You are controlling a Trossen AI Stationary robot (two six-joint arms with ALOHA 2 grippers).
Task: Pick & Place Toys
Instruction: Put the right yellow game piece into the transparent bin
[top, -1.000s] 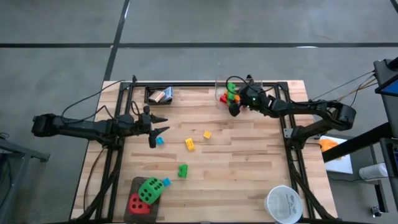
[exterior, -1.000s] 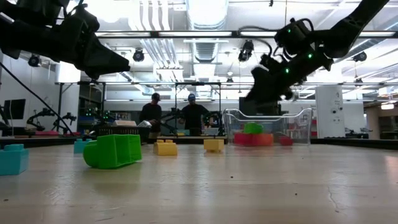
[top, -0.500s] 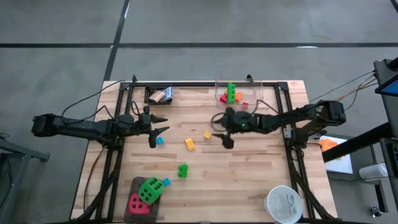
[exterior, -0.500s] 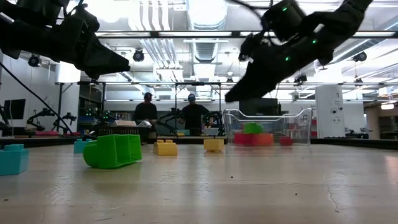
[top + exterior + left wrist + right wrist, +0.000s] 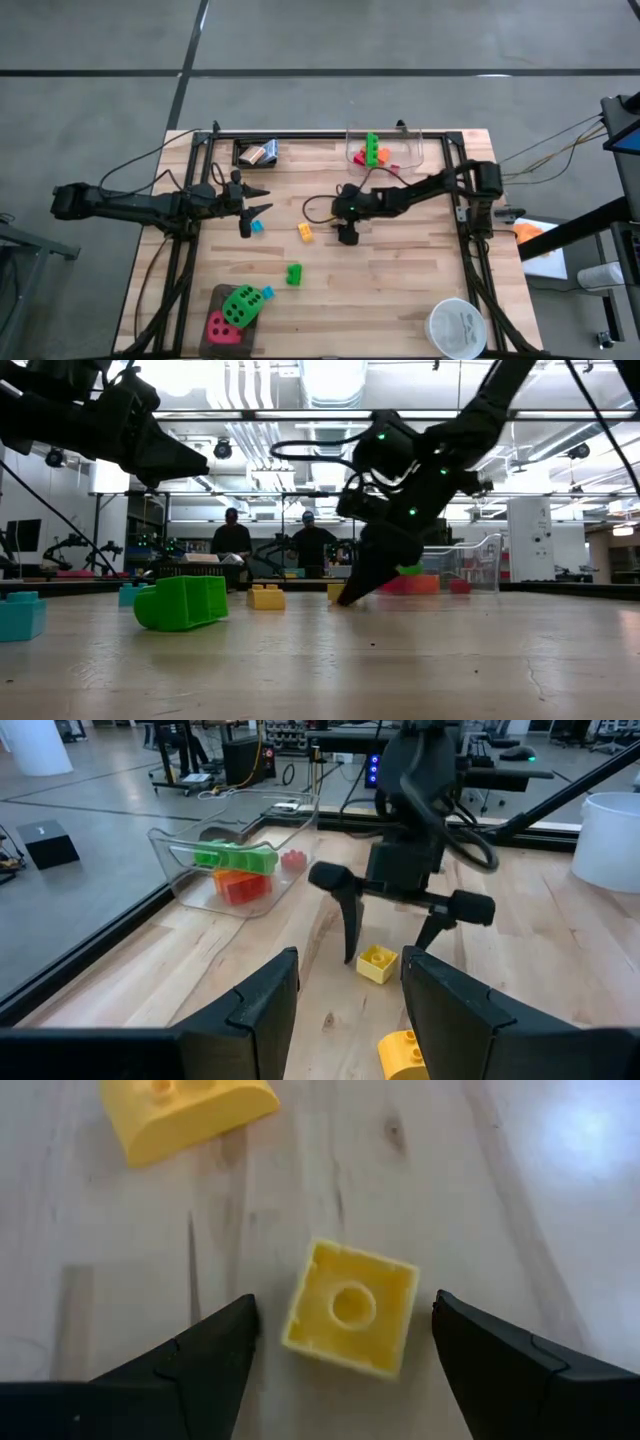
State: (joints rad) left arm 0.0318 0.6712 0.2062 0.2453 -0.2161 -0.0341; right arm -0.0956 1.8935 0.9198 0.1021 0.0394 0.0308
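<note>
A small square yellow brick (image 5: 350, 1308) lies on the wooden table, hollow underside up. My right gripper (image 5: 345, 1345) is open and slants down over it, one finger on each side with a gap to both. The left wrist view shows the same: the right gripper's fingers (image 5: 348, 925) straddle the brick (image 5: 377, 962). A longer yellow brick (image 5: 305, 232) lies just to its left. My left gripper (image 5: 262, 200) hangs open and empty at the table's left. A green brick (image 5: 293, 273) and a blue brick (image 5: 256, 226) lie loose.
A clear tub (image 5: 415, 150) at the far edge holds green, orange and red bricks. Card packs (image 5: 258, 153) lie at the far left. A green die (image 5: 240, 305) and a red die (image 5: 220, 326) sit on a dark pad near left. A white bowl (image 5: 456, 327) stands near right.
My right gripper has swung from above the tub at the far edge toward the table's middle and near side. It has sunk and tipped downward until its open fingers stand around the small yellow brick.
</note>
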